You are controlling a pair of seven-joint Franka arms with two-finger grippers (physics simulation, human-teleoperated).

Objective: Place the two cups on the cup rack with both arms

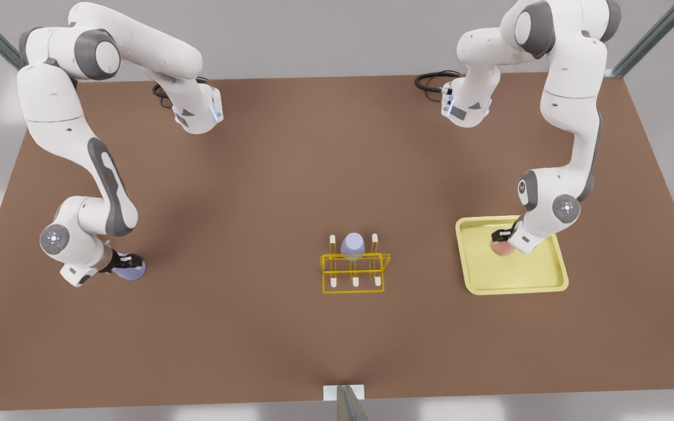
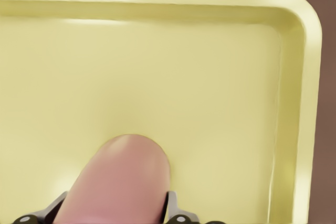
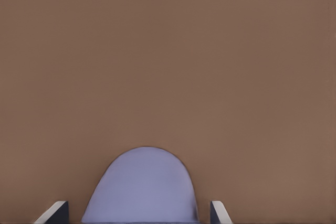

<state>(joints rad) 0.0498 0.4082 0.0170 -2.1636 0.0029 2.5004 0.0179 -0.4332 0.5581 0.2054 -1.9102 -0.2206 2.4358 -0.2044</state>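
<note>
left claw point(image 1: 504, 238) clamped on pink cup point(image 2: 118, 182) over yellow tray point(image 2: 220, 77), right claw point(image 1: 123, 261) open around lavender cup point(image 3: 142, 187) on worktop point(image 1: 267, 175), rack point(image 1: 354, 272) midway between claws, second lavender cup point(image 1: 352, 245) on it

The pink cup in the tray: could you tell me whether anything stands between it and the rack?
Nothing visible does. The pink cup sits between the left tool's fingers on the yellow tray, and only bare table separates it from the cup rack.
</note>
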